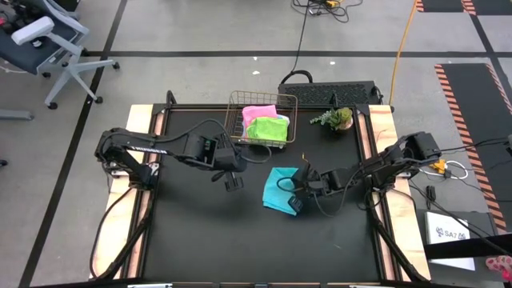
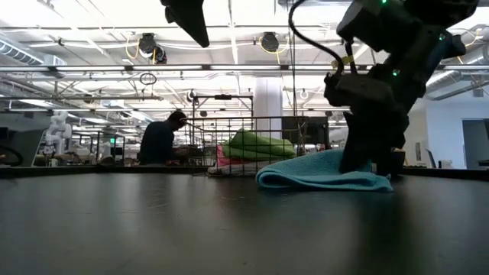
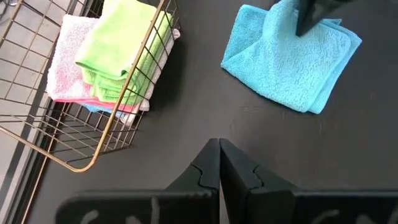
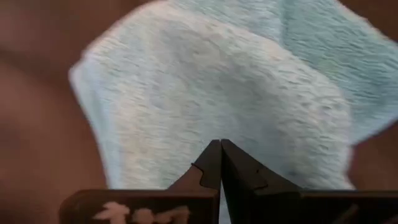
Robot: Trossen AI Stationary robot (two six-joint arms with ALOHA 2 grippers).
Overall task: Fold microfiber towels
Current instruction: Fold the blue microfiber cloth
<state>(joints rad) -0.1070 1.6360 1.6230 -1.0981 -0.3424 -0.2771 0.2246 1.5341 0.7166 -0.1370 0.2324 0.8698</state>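
A fluffy blue towel lies near the middle of the black table, folded over w/ a soft round edge on one side and thin layered edges on the other. Its top is fuzzy, like short loops.

The right gripper is down on the towel's side nearest the right arm. Its two dark fingers are pressed together, tips touching, w/ the fuzzy blue cloth right under them. It can't be told if a bit of cloth is caught between the tips. In the low view the gripper stands on top of the towel, which bulges up a little there.

The left gripper hangs over bare table, between the basket and the blue towel, apart from both. Its fingers are pressed together too and hold nothing.

The basket is made of thin shiny copper wire in a square grid, w/ open sides. It sits at the far edge of the table. Inside is a stack of folded towels: a lime green towel on top, a pink towel under it, and a thin blue edge at the very bottom of the stack. They look soft and thick.

A small green plant in a little pot stands just beside the basket, on the right arm's side.

A person sits far back in the room, behind the table.
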